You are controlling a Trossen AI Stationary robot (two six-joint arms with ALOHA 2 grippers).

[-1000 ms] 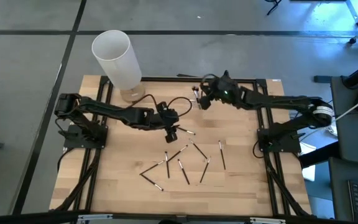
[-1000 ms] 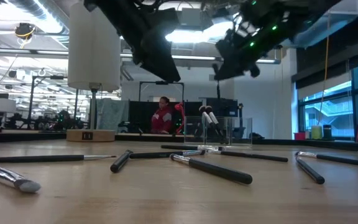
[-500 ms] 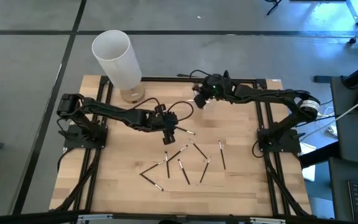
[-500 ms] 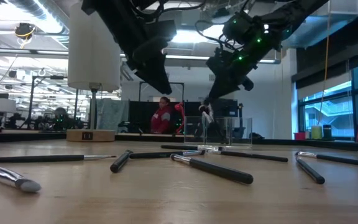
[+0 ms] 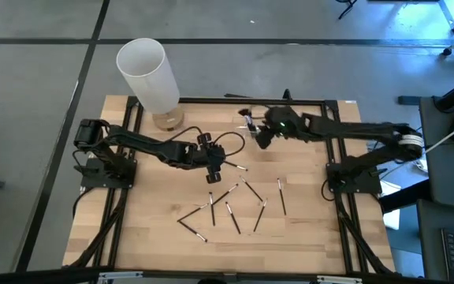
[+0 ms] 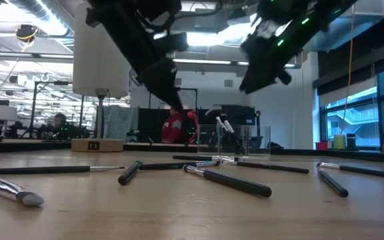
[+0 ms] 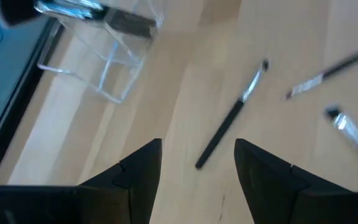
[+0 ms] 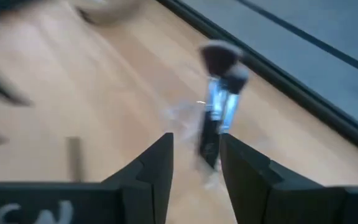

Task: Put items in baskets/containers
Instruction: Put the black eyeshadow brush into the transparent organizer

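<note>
Fingers parted and empty, the right gripper [image 5: 263, 139] hangs beside the clear organizer [image 6: 233, 141] (two brushes [image 6: 227, 127] inside), while the left gripper [image 5: 214, 168], about half open, hovers over a loose brush [image 7: 230, 118].

Little legible text

Apart from some white letters on the right gripper, nothing in any view carries readable lettering, labels, brands or numbers.

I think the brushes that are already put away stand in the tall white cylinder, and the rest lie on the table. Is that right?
Not quite. The low view shows the stored brushes standing in the small clear organizer, not in the white cylinder. The rest do lie loose on the table.
</note>
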